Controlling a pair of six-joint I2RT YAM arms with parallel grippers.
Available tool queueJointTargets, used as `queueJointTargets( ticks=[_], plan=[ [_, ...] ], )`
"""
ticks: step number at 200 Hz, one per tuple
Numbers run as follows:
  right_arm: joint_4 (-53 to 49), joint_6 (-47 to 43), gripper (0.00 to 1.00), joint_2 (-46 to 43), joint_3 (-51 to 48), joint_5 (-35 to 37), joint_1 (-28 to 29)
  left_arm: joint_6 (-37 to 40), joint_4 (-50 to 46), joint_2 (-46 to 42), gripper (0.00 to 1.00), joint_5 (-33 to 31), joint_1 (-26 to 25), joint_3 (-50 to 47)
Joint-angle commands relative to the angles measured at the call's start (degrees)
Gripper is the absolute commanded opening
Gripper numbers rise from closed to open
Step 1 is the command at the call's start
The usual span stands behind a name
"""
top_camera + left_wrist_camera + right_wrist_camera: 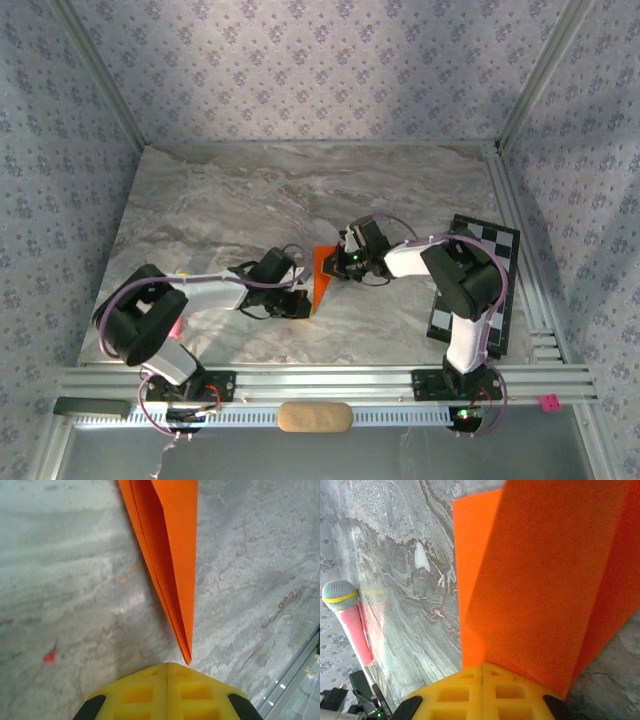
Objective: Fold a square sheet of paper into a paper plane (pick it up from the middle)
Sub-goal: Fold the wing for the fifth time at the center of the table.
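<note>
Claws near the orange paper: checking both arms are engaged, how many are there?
2. The left claw, shut, sits at the sharp tip of the paper plane; the right claw, also shut, is at its wide end.

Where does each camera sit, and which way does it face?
Top external: fixed above and behind the bases, looking down on the grey marble table; both arms show, left gripper and right gripper at the bright orange paper plane.
Left wrist: on the left arm, facing along its closed yellow fingers to the plane's sharp tip.
Right wrist: on the right arm, facing past its closed yellow fingers over the plane's wide end, a pink microphone beyond.
Shared: all views show plane and table.
</note>
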Motion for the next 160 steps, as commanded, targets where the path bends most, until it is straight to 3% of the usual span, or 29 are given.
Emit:
queueJointTargets(
  ticks=[1, 34, 80, 160],
  plan=[
    [-7.12, -0.11, 0.05, 1.81, -1.14, 6.0, -0.01, -0.04, -2.27, -4.41, 0.01, -1.28, -0.39, 1.11],
    [-7.16, -0.1, 0.05, 1.79, -1.05, 5.99, 0.05, -0.7, -0.33, -4.45, 0.03, -0.4, -0.18, 4.38],
    [-7.06, 0.07, 0.05, 1.7, -1.0, 6.0, 0.03, -1.66, 3.7, 3.61, 0.05, 2.63, -0.1, 10.82],
    [-6.46, 0.28, 0.05, 1.43, -1.25, 5.94, 0.22, -1.26, 1.54, 11.95, 0.04, -5.42, 0.7, 16.46]
  ],
)
